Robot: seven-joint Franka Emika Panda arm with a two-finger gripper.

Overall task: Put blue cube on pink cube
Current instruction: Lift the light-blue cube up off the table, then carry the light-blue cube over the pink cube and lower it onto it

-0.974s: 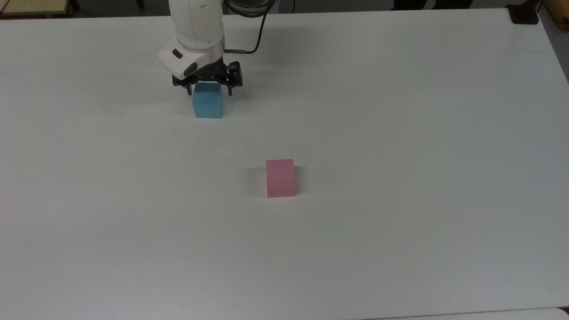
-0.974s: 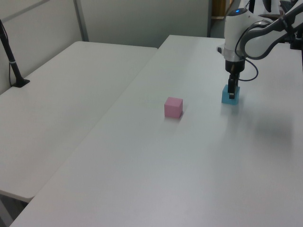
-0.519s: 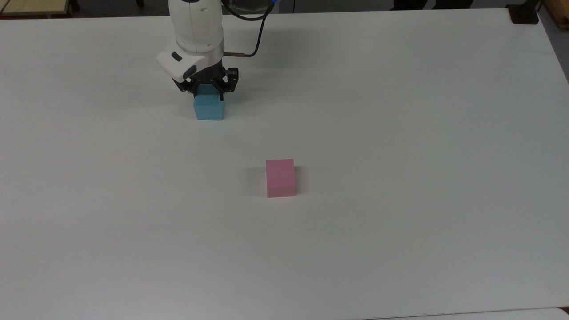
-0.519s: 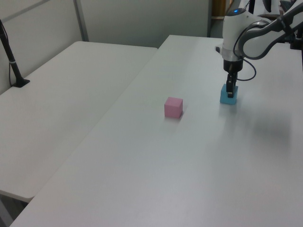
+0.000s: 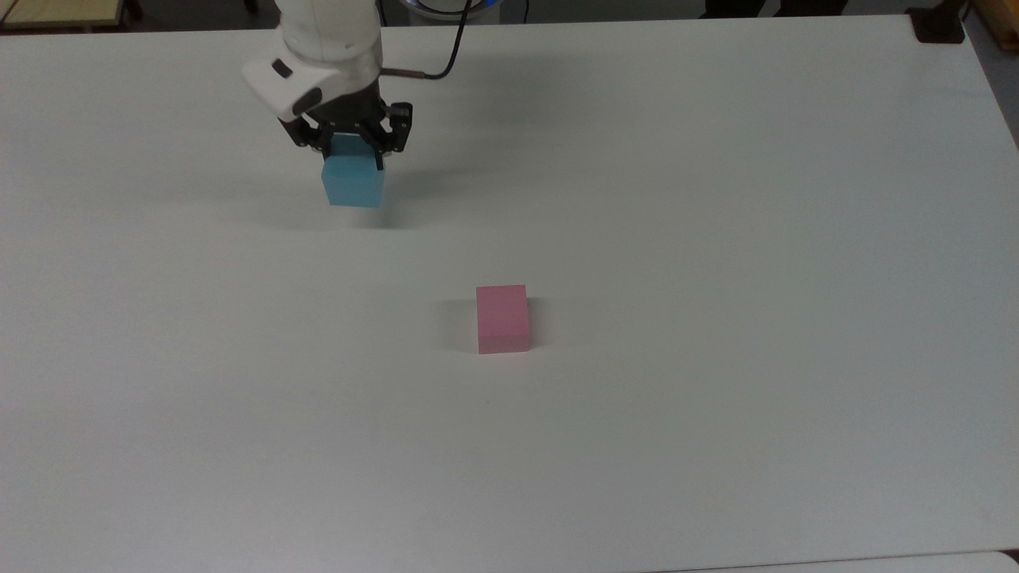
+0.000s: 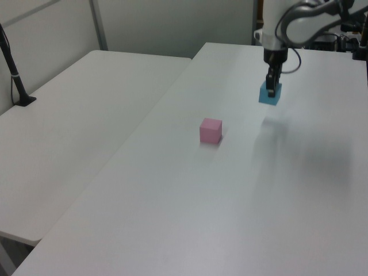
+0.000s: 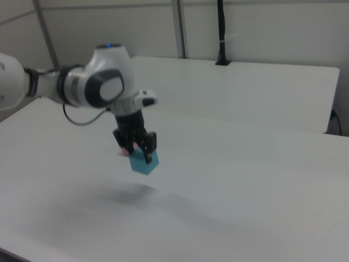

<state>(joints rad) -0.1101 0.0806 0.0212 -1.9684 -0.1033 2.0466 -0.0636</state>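
Blue cube (image 5: 353, 182) hung pinched in my claw (image 5: 351, 156), lifted clear off the white table (image 5: 716, 239) w/ its shadow underneath. Pink cube (image 5: 502, 318) sat on the table well apart from the claw, toward the top view's lower right.

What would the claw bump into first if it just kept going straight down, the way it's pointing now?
Probably just bare table. The gripper points down, holding the blue cube in the air, so the cube would land first. The pink cube sits well off to the side.

The white table (image 5: 716, 199) (plain, matte) bears the pink cube (image 5: 502, 318) near its middle.
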